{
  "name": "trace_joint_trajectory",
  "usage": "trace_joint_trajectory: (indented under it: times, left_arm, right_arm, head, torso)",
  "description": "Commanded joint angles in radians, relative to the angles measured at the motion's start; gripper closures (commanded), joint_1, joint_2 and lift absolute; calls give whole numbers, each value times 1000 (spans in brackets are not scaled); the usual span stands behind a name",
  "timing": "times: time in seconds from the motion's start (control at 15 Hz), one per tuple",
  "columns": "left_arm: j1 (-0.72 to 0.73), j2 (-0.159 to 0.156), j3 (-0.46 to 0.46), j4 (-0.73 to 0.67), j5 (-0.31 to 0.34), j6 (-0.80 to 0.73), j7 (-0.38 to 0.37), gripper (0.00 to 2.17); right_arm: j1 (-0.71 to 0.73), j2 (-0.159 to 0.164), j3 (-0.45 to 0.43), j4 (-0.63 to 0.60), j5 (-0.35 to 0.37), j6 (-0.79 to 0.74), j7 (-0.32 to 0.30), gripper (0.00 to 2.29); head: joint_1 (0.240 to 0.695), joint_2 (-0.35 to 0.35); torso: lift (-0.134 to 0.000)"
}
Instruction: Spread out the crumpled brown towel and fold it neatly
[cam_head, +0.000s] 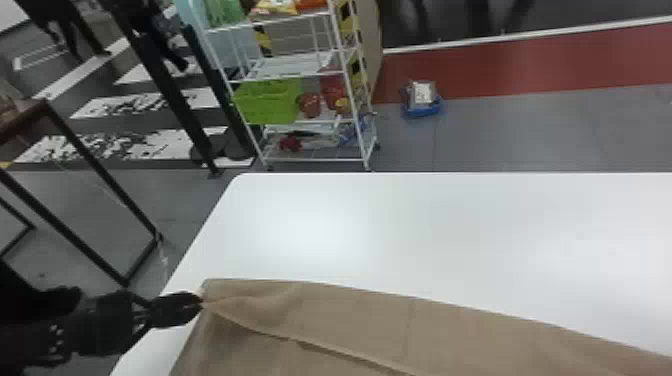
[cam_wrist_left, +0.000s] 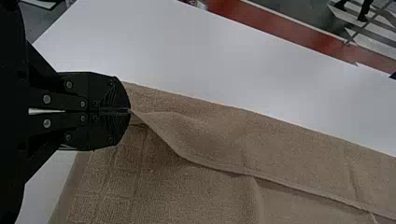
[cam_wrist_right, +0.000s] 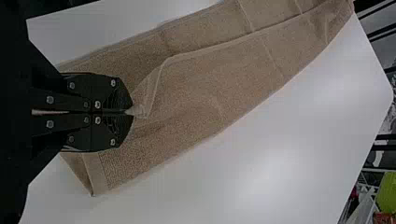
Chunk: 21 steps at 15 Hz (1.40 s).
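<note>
Towel (cam_head: 350, 312), brown, found lying long on the white tabletop (cam_head: 400, 225), a layer's edge running lengthwise across its face. Rack (cam_head: 300, 65) noted on the floor beyond the towel. Left gripper (cam_head: 201, 303), at the towel's left end: fingers closed, pinching its edge. Right gripper (cam_wrist_right: 132, 112), near the towel's opposite end: fingers likewise pinching its edge.
</note>
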Motion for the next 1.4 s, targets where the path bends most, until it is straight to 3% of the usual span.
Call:
trace_joint_trajectory:
  times: [0.0,0.73,1.33]
  left_arm:
    - [48,-10,25,-44,6,-12,1,1372]
    - [87,-10,97,-62,37,-49,-8,1372]
    - [146,-21,53,-61,-40,-95,37,1372]
  right_arm:
    - [32,-18,-12,-15,-1,-1,3,1379]
    - [73,-32,-160,-15,-67,-44,3,1379]
    - [139,-47,-69,-18,1,-124,3,1379]
  head:
    - [695,350]
    - [695,350]
    - [695,350]
  torso:
    - [-122]
    - [-122]
    - [-122]
